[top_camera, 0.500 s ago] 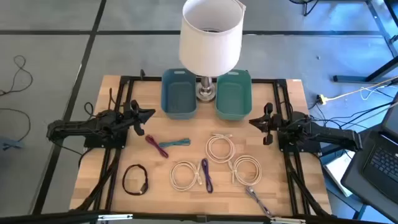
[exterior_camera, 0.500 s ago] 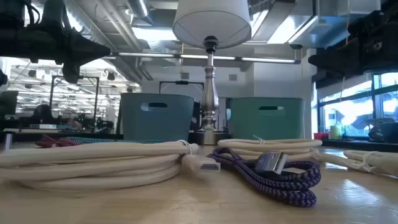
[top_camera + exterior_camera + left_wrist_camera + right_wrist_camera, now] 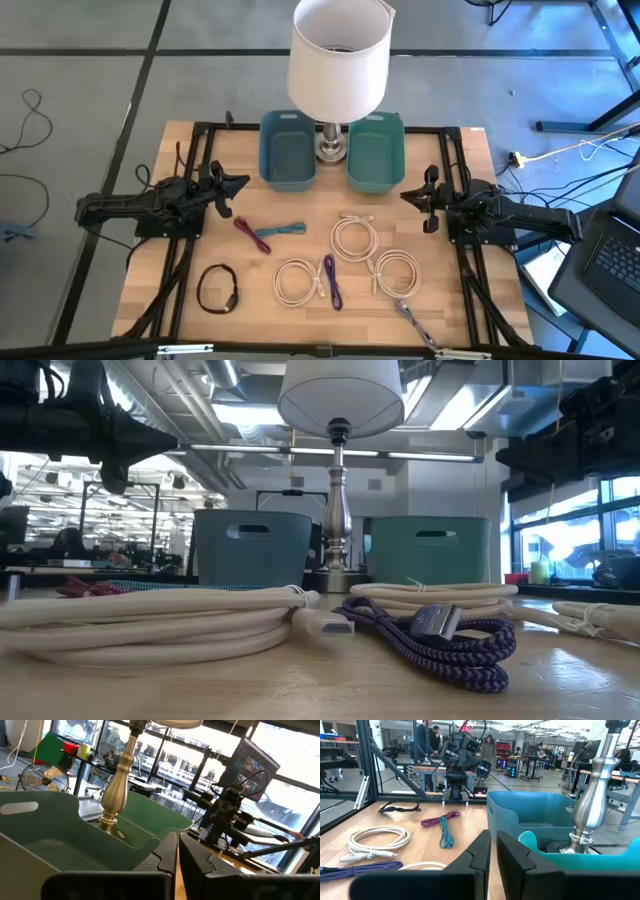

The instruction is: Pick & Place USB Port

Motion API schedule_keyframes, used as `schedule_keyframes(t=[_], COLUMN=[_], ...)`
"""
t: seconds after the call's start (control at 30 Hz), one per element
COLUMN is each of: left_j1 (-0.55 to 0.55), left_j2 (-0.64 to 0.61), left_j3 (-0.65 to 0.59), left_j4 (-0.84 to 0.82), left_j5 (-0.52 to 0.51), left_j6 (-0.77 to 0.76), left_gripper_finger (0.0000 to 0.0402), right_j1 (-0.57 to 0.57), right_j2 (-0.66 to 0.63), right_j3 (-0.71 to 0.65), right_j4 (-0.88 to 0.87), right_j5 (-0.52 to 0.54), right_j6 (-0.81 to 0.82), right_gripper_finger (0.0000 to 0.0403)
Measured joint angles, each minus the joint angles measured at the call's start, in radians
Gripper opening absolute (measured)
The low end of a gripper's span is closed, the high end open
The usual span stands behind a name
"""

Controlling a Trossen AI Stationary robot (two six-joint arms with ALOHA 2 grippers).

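Observation:
Several cables lie on the wooden table. A purple braided cable (image 3: 331, 281) (image 3: 440, 645) with a flat grey plug (image 3: 437, 622) lies between white coils (image 3: 297, 280) (image 3: 396, 272); a third white coil (image 3: 353, 238) is farther back. A magenta cable (image 3: 250, 232) and a teal cable (image 3: 285, 230) lie together, and a black coil (image 3: 217, 288) sits near the left. My left gripper (image 3: 243, 182) (image 3: 177, 851) hovers shut over the table's left side. My right gripper (image 3: 405, 195) (image 3: 493, 851) hovers shut over the right side. Neither touches anything.
A blue bin (image 3: 288, 150) and a teal bin (image 3: 376, 150) stand at the far edge with a lamp (image 3: 339, 60) between them, its shade overhanging both. A grey cable (image 3: 415, 320) lies at the near edge. Black frame rails (image 3: 190, 250) run along both table sides.

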Motion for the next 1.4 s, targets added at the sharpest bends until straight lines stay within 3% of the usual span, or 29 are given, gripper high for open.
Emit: schedule_keyframes(t=[1.4], left_j1=[0.000], left_j2=[0.000], left_j3=[0.000], left_j4=[0.000], left_j5=[0.000], left_j6=[0.000], left_gripper_finger=[0.0013], right_j1=[0.000], right_j2=[0.000], right_j3=[0.000], right_j4=[0.041], right_j5=[0.000], right_j6=[0.000], right_gripper_finger=[0.0034])
